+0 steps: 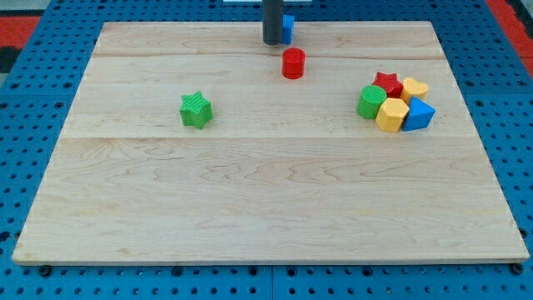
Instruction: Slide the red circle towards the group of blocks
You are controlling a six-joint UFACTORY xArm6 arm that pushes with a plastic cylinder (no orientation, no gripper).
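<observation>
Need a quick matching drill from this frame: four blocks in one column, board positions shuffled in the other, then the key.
Things:
1. red circle
2. green star
3. blue block
4. red star

Places:
A. alone on the view's left half of the board
B. in the cluster at the view's right
C. at the view's top edge, right beside my tip
D. just below my tip, near the view's top centre

Pairs: 1-D, 2-A, 3-C, 4-B
</observation>
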